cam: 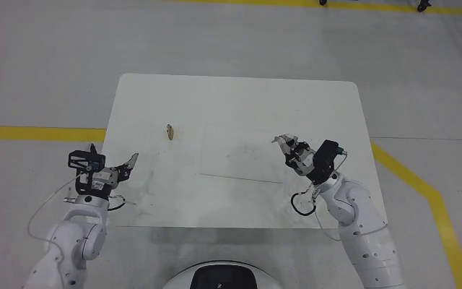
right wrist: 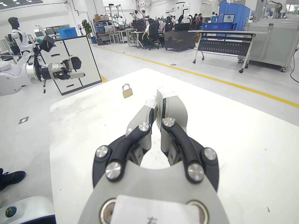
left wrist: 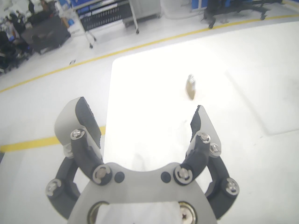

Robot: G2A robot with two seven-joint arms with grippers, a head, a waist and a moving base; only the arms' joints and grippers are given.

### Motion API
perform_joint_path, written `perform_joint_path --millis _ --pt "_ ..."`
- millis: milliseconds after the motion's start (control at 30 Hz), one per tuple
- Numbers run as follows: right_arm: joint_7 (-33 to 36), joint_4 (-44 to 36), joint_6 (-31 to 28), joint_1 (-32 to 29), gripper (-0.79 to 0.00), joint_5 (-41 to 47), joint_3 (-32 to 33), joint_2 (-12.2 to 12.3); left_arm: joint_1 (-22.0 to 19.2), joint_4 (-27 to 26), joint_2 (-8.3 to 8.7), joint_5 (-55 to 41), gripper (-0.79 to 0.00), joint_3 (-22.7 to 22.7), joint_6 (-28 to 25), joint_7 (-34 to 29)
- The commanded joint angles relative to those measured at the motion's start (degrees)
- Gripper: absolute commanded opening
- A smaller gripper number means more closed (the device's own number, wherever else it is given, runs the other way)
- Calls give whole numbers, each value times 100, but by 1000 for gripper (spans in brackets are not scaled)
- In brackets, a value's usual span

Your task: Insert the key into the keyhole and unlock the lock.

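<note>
A small brass padlock [cam: 170,131] lies on the white table [cam: 238,94], left of the middle; it also shows as the padlock [left wrist: 191,89] and the padlock [right wrist: 127,91], shackle up. My left gripper [cam: 127,167] hangs at the table's left edge, short of the lock, open and empty [left wrist: 140,104]. My right gripper [cam: 277,139] sits right of the middle, pointing at the lock from well away. Its fingers [right wrist: 157,96] are shut. A thin dark sliver at their tips in the top view looks like the key; the right wrist view hides it.
A faint rectangular outline [cam: 238,155] marks the tabletop between the two grippers. The table's left edge [left wrist: 109,108] runs under my left gripper. The left arm's gripper [right wrist: 76,74] shows beyond the table's far corner. Yellow floor lines surround the table.
</note>
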Motion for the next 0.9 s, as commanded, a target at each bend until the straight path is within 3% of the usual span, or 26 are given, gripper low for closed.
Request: perform_joint_path --millis 0,167,400,533,600,867 --pt "-15 -12 110 2 -785 155 -38 -16 30 -422 -51 -1114 0 267 -457 164" --pt "52 162 135 251 -785 1138 -345 -98 -59 -398 -63 -3790 0 336 -2073 -401" --pt "447 483 133 645 -785 2490 -805 -212 -872 -69 -74 -5557 0 1060 -3040 -1815" --pt "677 570 13 784 -785 3208 -978 -257 -1392 289 -95 -7011 0 1459 -2818 -2685" --pt "776 569 -73 824 -785 3531 -1076 -279 -1669 328 -76 -6525 0 1468 -2507 -3015" --pt "839 561 -95 846 -785 3646 -1093 -285 -1669 328 -76 -6525 0 1468 -2507 -3015"
